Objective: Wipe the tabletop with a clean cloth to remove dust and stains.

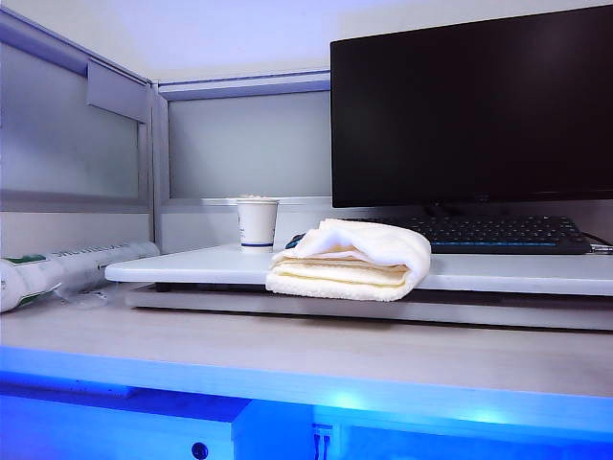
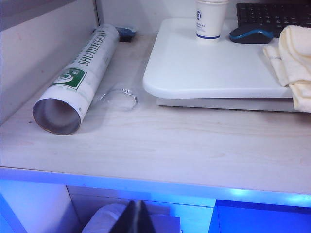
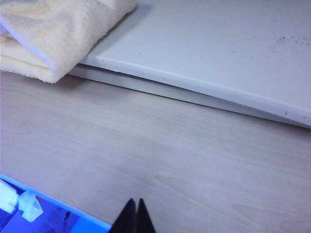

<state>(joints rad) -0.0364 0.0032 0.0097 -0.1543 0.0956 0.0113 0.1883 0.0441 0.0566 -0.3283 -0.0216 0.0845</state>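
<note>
The cream-white folded cloth lies on the front edge of the white raised tabletop, partly overhanging it. The left wrist view shows the cloth at one side of the tabletop; the right wrist view shows the cloth on the tabletop, which has small dark specks. My left gripper is shut and empty, held back in front of the desk's front edge. Over the front of the wood-grain desk, well short of the cloth, my right gripper is shut and empty too. Neither gripper appears in the exterior view.
On the tabletop stand a paper cup, a keyboard and a mouse, with a monitor behind. A shuttlecock tube lies on the lower desk at the left, near the partition wall.
</note>
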